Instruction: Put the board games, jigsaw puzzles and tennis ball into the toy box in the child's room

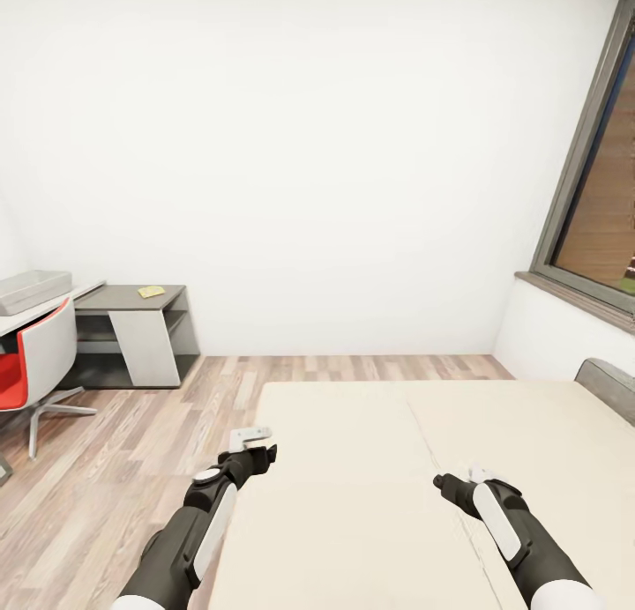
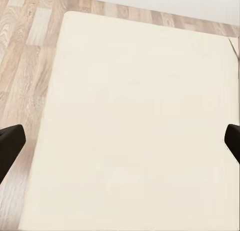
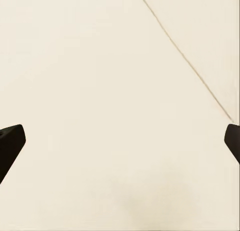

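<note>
Bed point(image 1: 370, 469): it lay in the near middle of the head view, a plain beige mattress in two sections with a thin seam running from far to near. Its grey headboard point(image 1: 608, 385) stood at the far right corner.
Left gripper point(image 1: 254, 458): it hovered over the left edge of the mattress. In the left wrist view its two dark fingertips point(image 2: 10, 146) stood far apart at the picture's two sides, so the claw was wide and held nothing.
Right gripper point(image 1: 450, 487): it hovered over the mattress just beside the seam. In the right wrist view the fingertips point(image 3: 11, 141) were also spread to both sides, so this claw was wide and empty too.
Toy box point(image 1: 33, 290): a grey bin, resting on the white table point(image 1: 53, 310) at the far left, well apart from both arms.
Side cabinet point(image 1: 132, 332): low, with a dark grey top, just right of the table. A small yellow thing point(image 1: 151, 291) lay on it; I cannot tell what it was.
Chair point(image 1: 35, 363): red seat and white back, on the wood floor point(image 1: 115, 451) in front of the table.
Window point(image 1: 600, 196): grey frame, in the right wall.
</note>
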